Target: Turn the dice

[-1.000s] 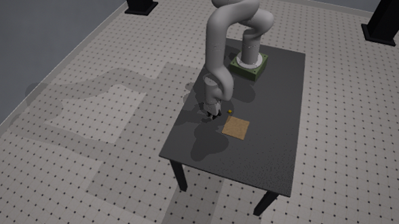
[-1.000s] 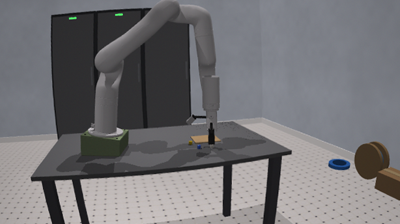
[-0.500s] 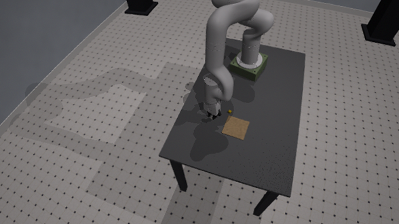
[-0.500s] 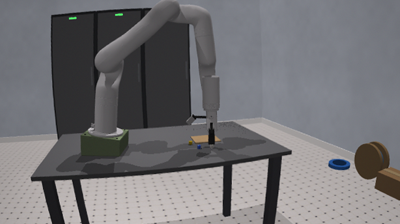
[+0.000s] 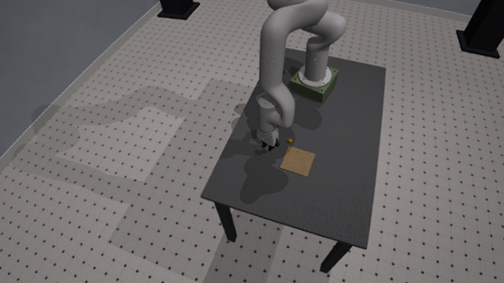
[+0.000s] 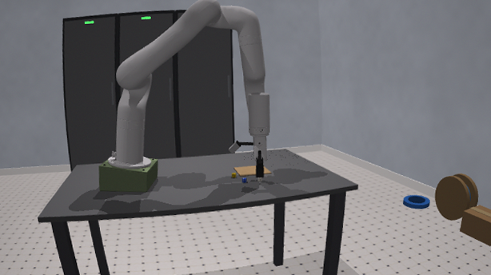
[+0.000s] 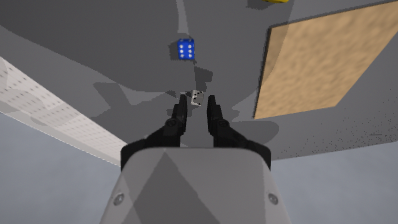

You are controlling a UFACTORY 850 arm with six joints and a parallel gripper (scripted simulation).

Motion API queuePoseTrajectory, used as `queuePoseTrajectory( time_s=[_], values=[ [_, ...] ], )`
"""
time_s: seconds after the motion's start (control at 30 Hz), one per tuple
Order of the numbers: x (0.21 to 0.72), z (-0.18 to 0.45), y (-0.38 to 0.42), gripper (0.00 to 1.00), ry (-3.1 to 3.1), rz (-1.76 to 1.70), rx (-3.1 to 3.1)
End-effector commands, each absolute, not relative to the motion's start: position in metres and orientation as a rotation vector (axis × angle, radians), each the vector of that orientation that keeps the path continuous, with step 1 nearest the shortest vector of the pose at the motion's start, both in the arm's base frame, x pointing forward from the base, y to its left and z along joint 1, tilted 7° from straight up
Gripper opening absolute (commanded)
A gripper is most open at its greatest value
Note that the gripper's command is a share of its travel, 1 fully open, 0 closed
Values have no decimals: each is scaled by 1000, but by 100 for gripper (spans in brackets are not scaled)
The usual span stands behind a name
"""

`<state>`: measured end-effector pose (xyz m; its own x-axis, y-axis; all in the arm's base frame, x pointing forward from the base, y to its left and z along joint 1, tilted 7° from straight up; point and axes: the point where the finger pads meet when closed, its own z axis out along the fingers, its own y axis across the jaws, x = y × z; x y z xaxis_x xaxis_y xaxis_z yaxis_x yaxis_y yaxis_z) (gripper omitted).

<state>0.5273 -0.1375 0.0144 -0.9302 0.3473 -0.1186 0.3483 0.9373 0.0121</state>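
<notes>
The white die (image 7: 195, 98) lies on the dark table, off the mat, straight below my gripper (image 7: 197, 103). The gripper points down with its fingers partly open; the die shows in the gap just beyond the fingertips and looks narrower than that gap. I cannot read its top face. The blue die (image 7: 186, 49) lies on the table a little farther on, six pips facing the wrist camera; it also shows in the exterior view (image 6: 244, 180). The yellow die (image 5: 290, 141) sits on the table by the mat's far corner. The tan mat (image 5: 298, 161) lies flat with nothing on it.
The arm's green base block (image 5: 314, 83) stands at the back of the table. The table's edge (image 7: 60, 125) runs close on the gripper's left. A blue ring (image 6: 416, 201), a wooden spool and a box lie on the floor far off.
</notes>
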Motion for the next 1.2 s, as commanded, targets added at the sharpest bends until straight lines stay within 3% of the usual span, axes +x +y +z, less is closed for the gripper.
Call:
queuePoseTrajectory(
  time_s=[0.0, 1.17],
  values=[
    [528, 15, -138, 31, 2973, -20, 536],
    [528, 12, -138, 31, 2973, -20, 536]
  ],
)
